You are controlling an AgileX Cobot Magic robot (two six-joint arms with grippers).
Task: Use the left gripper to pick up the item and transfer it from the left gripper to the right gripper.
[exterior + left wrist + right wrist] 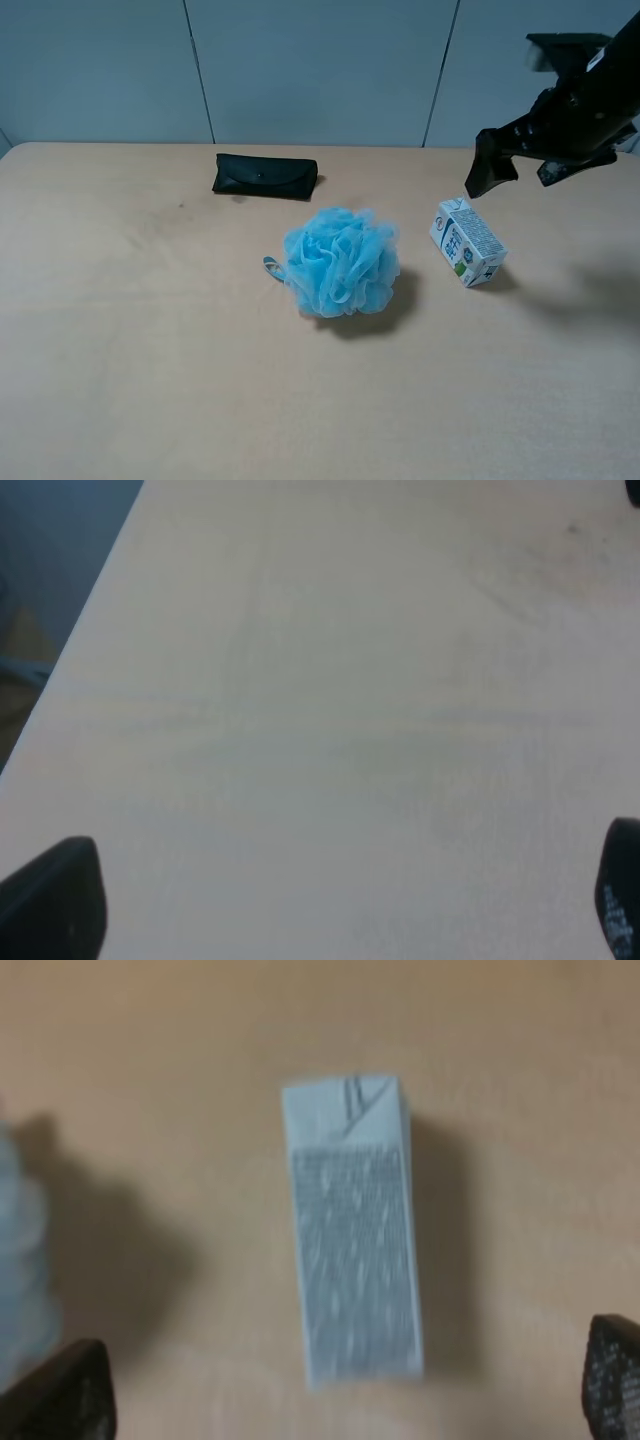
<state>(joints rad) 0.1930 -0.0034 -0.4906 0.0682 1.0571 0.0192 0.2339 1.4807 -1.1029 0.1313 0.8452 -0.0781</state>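
The item, a small white-and-blue milk carton [467,241], lies on its side on the tan table [150,350], to the right of the blue sponge. My right gripper [525,168] hangs in the air above and behind it, open and empty. In the right wrist view the carton [352,1240] lies flat on the table between the wide-apart fingertips of the right gripper [338,1390], untouched. My left gripper [335,910] is open and empty over bare table; only its two fingertips show. The left arm is out of the exterior view.
A fluffy blue mesh bath sponge [340,262] sits mid-table, close to the left of the carton; its edge shows in the right wrist view [20,1260]. A flat black pouch [264,176] lies at the back, near the grey wall.
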